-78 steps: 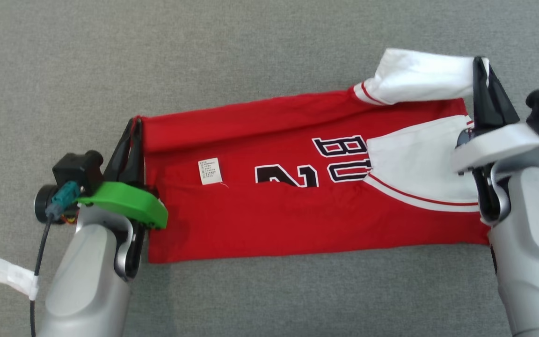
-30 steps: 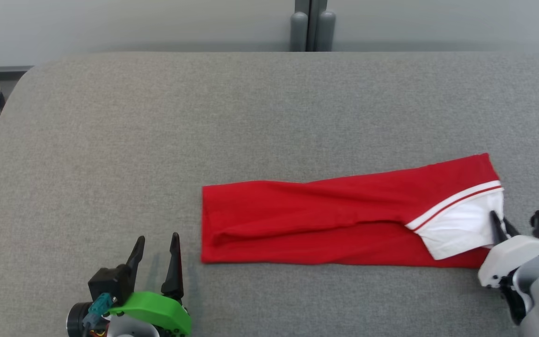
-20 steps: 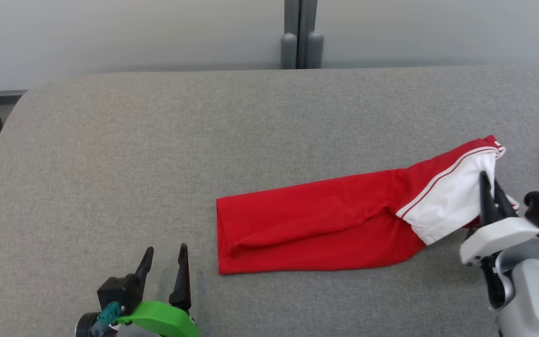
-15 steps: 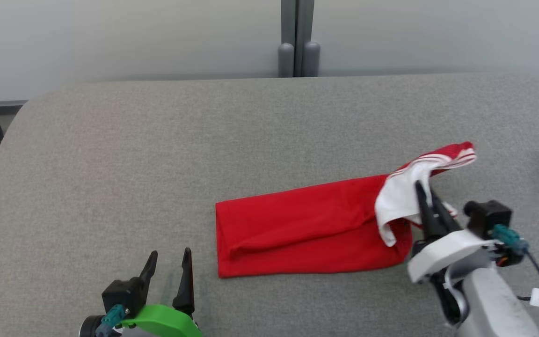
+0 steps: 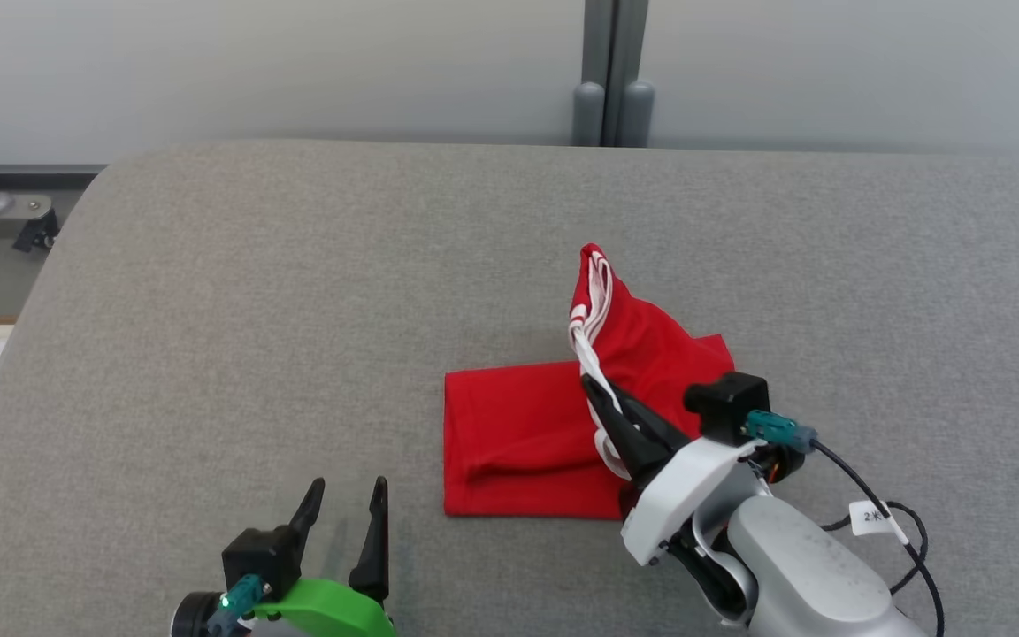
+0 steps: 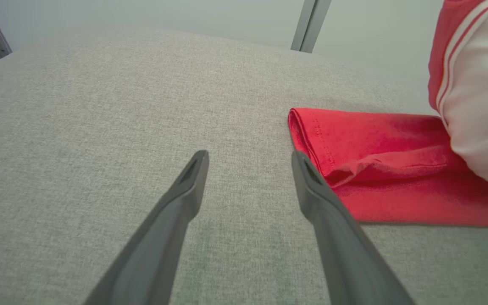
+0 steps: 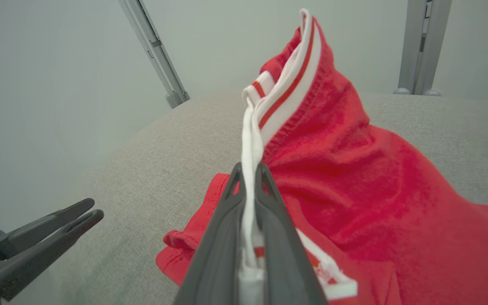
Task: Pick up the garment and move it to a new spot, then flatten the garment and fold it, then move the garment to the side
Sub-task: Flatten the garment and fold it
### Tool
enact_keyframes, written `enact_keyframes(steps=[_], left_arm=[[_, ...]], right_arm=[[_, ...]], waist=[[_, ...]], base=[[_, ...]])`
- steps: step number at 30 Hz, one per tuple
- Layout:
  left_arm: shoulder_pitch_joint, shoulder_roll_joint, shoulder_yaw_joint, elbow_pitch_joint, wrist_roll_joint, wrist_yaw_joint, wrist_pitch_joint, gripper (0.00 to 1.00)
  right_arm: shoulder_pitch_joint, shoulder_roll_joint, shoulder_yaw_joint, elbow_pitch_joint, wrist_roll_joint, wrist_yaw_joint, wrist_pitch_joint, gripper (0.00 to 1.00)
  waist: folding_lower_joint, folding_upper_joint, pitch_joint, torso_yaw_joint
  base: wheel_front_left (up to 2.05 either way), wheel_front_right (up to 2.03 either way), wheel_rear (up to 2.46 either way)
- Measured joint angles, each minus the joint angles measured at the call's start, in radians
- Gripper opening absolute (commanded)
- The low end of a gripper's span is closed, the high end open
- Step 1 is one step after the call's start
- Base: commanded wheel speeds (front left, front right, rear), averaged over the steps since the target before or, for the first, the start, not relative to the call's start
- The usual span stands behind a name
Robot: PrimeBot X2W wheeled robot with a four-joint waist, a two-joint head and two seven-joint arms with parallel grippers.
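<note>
The grey padded table (image 5: 209, 310) is lying under the garment (image 5: 518, 433) and spreading well past it on every side; a pale wall (image 5: 297, 71) is standing beyond the garment, with a grey post (image 5: 613, 80) rising behind the table past the garment's far side; the red garment is resting on the table folded into a strip, its left part lying flat while its right end, trimmed in white and red stripes, is standing lifted off the rest; the right gripper (image 5: 593, 385) is clenching that white trim between its two dark fingers, pressing together on the cloth; the left gripper (image 5: 346, 488) is pointing forward at the garment's near left, close to its folded edge but apart from it, fingers spread wide and grasping nothing; a black cable (image 5: 881, 495) carrying a small white tag (image 5: 872, 516) is looping to the garment's right.
</note>
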Motion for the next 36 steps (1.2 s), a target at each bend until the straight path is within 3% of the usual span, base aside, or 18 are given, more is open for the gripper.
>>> enact_keyframes(steps=[4,6,7,10,12,15,19,26,31,36], left_arm=[[-0.03,0.0,-0.007,0.011,-0.001,-0.002,0.0,1.0],[-0.039,0.0,-0.011,0.015,-0.001,-0.005,0.0,1.0],[-0.04,0.0,-0.011,0.017,-0.001,-0.005,0.0,1.0],[-0.04,0.0,-0.008,0.025,-0.002,-0.004,0.0,1.0],[-0.039,0.0,0.0,0.027,-0.006,0.0,0.0,1.0],[-0.034,0.0,0.012,0.025,-0.008,0.006,0.0,1.0],[-0.02,0.0,0.036,0.011,0.002,0.008,0.0,1.0],[0.007,0.0,0.096,-0.011,0.046,0.007,-0.002,1.0],[0.015,0.0,0.14,-0.041,0.07,-0.007,-0.002,1.0],[0.045,0.0,0.166,-0.055,0.097,-0.019,-0.002,1.0]], right_arm=[[-0.06,-0.001,0.102,0.059,0.067,0.0,-0.011,0.0],[-0.08,-0.001,0.157,0.072,0.123,0.0,-0.017,0.46],[-0.086,-0.002,0.179,0.069,0.152,0.0,-0.02,1.0],[-0.107,0.002,0.24,0.057,0.231,0.0,-0.023,1.0],[-0.123,0.004,0.211,0.054,0.232,0.0,-0.025,1.0],[-0.117,0.002,0.097,0.08,0.16,0.0,-0.026,1.0],[-0.054,-0.001,-0.1,0.109,-0.027,0.0,-0.026,1.0],[0.088,-0.001,-0.388,0.042,-0.27,0.0,-0.026,1.0],[0.157,-0.001,-0.491,-0.008,-0.326,0.0,-0.026,1.0],[0.229,0.0,-0.531,-0.038,-0.348,0.0,-0.026,1.0]], waist=[[0.0,0.0,0.012,0.026],[0.0,0.0,0.018,0.039],[0.0,0.0,0.02,0.043],[0.0,0.0,0.022,0.05],[0.0,0.0,0.019,0.045],[0.0,0.0,0.012,0.03],[0.0,0.0,-0.003,0.0],[0.0,0.0,-0.029,-0.067],[0.0001,0.0,-0.042,-0.115],[0.0,0.0,-0.053,-0.157]], base=[[0.0,0.0,0.0],[0.0,0.0,0.0],[0.0,0.0,0.0],[0.0,0.0,0.0],[0.0,0.0,0.0],[0.0,0.0,0.0],[0.0,0.0,0.0],[0.0,0.0,0.0],[0.0,0.0,0.0],[0.0,0.0,0.0]])
